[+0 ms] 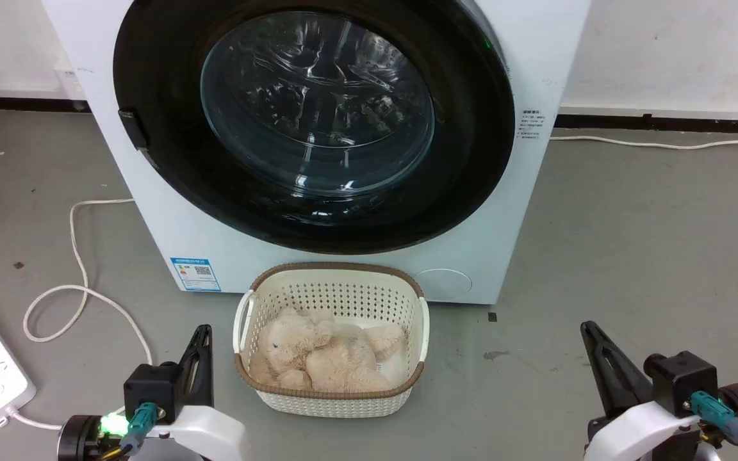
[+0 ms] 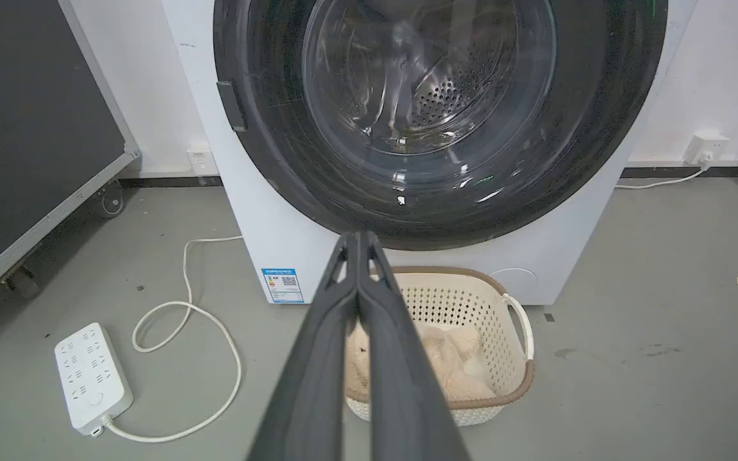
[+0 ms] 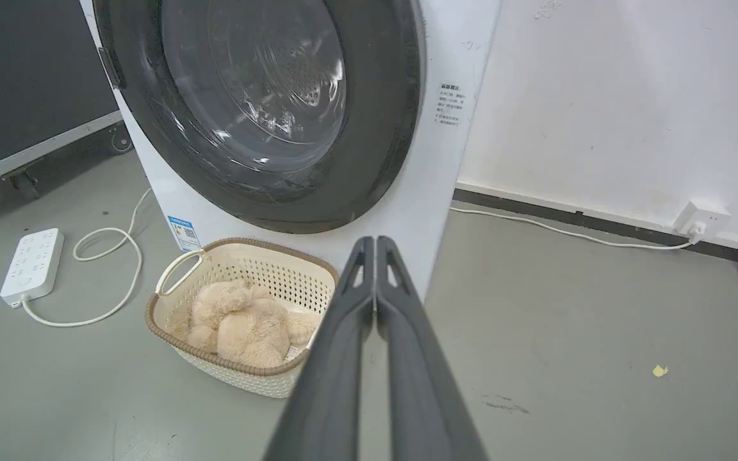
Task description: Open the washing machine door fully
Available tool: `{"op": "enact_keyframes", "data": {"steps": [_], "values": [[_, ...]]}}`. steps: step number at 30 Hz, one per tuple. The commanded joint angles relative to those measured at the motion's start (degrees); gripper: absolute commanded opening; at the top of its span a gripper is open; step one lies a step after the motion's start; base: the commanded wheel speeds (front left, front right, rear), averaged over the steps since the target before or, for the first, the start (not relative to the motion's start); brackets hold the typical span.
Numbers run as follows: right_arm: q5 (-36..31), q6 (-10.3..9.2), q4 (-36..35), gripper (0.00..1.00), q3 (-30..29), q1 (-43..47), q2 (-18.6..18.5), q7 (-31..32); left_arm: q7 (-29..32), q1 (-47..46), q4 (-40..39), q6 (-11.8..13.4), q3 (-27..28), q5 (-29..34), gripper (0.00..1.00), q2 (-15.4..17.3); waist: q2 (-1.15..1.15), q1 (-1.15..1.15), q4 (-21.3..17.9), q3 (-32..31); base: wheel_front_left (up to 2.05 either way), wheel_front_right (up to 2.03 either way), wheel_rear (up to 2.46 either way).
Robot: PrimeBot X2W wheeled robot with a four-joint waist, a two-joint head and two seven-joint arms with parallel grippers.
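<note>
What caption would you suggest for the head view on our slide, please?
Washing machine door closed, a basket holding a plush toy before it, left tool and right tool shut below.

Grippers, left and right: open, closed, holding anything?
Left gripper: closed, jaws pressed together, holding nothing.
Right gripper: closed, jaws pressed together, holding nothing.

The washing machine door [image 1: 471, 166] was glossy black around a clear glass window [image 1: 318, 102], a perforated shiny steel drum [image 2: 449, 96] behind it. The washing machine [image 1: 189, 243] was smooth white. The perforated cream basket [image 1: 337, 298] looked plastic; its plush toy [image 1: 324, 355] was fluffy. The floor [image 1: 631, 256] was matt grey.
</note>
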Motion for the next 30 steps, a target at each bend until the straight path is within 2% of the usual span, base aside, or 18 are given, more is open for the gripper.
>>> {"op": "enact_keyframes", "data": {"steps": [1,30], "values": [[-0.3,-0.04,-0.2,0.0,0.0,-0.7,0.0,0.0,0.0,-0.8,-0.2,-0.2,0.0,0.2,0.0,0.0,0.0,0.0,0.0,0.0,0.0,0.0,0.0],[-0.3,-0.04,-0.2,0.0,0.0,-0.7,0.0,0.0,0.0,-0.8,-0.2,-0.2,0.0,0.2,0.0,0.0,0.0,0.0,0.0,0.0,0.0,0.0,0.0]]}}
